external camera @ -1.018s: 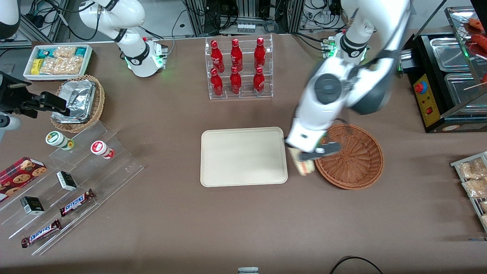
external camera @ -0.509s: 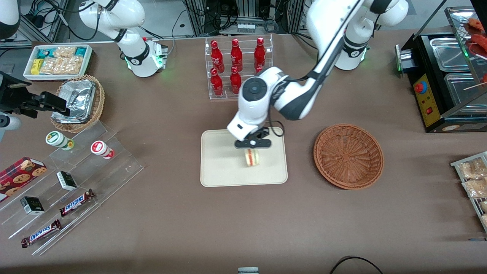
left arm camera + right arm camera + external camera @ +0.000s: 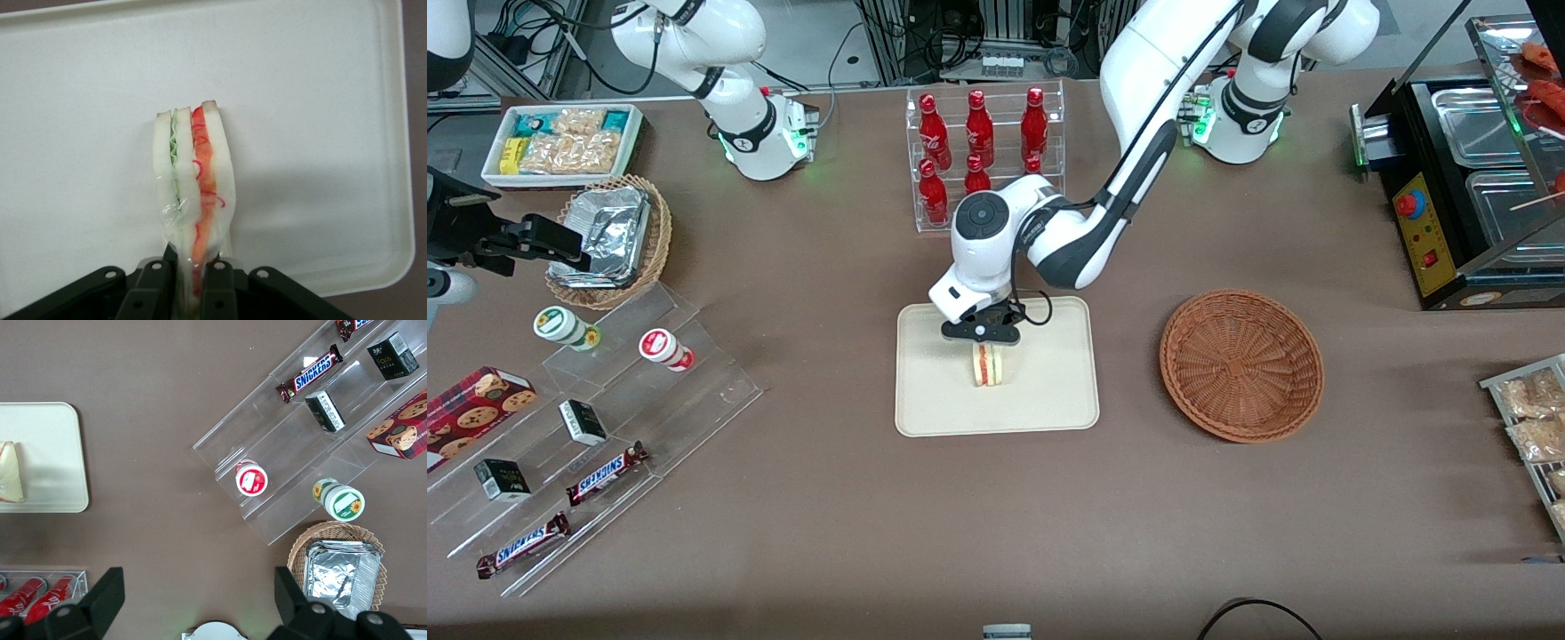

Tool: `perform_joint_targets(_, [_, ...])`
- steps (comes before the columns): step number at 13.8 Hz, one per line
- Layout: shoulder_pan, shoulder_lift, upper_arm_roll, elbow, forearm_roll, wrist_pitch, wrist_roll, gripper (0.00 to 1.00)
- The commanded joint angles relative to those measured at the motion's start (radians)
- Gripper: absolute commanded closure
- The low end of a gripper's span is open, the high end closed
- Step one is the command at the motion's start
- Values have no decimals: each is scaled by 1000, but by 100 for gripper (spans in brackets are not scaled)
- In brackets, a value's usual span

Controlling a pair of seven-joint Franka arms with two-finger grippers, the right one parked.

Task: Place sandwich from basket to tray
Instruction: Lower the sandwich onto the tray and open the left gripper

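The sandwich [image 3: 987, 365] [image 3: 193, 173], a wrapped wedge of white bread with orange and green filling, stands on edge over the middle of the cream tray [image 3: 1049, 391] [image 3: 320, 133], low on it or just above it. My gripper [image 3: 982, 335] [image 3: 190, 277] is shut on the sandwich's narrow end, its black fingers [image 3: 220, 283] pinching the wrap. The sandwich [image 3: 10, 481] also shows at the left edge of the right wrist view. The reddish-brown wicker basket [image 3: 1241, 364] sits beside the tray toward the working arm's end, with nothing in it.
A clear rack of red bottles [image 3: 983, 160] stands farther from the front camera than the tray, close to the arm's wrist. Toward the parked arm's end are an acrylic stand with snacks [image 3: 596, 418], a foil-filled wicker basket [image 3: 609, 240] and a white snack bin [image 3: 560, 142].
The arm carried the sandwich from the basket's rim sideways over the tray, then a little farther toward the parked arm's end. The basket is left bare.
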Motion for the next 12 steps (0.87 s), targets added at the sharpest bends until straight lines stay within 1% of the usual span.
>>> perform_joint_targets(1, [-17, 19, 15, 31, 22, 1, -8, 100])
perform_joint_targets(4, [-9, 25, 20, 38, 22, 3, -11, 100])
perform_joint_targets(5, [-7, 36, 20, 40, 20, 6, -12, 98])
perform_joint_targets(6, [-7, 50, 20, 46, 17, 20, -17, 59])
perform_joint_targets(7, [-9, 53, 21, 48, 20, 38, -28, 1])
perform_joint_targets(10, [-6, 22, 21, 48, 20, 34, -78, 0])
perform_joint_targets(12, [11, -49, 29, 40, 17, 17, -118, 0])
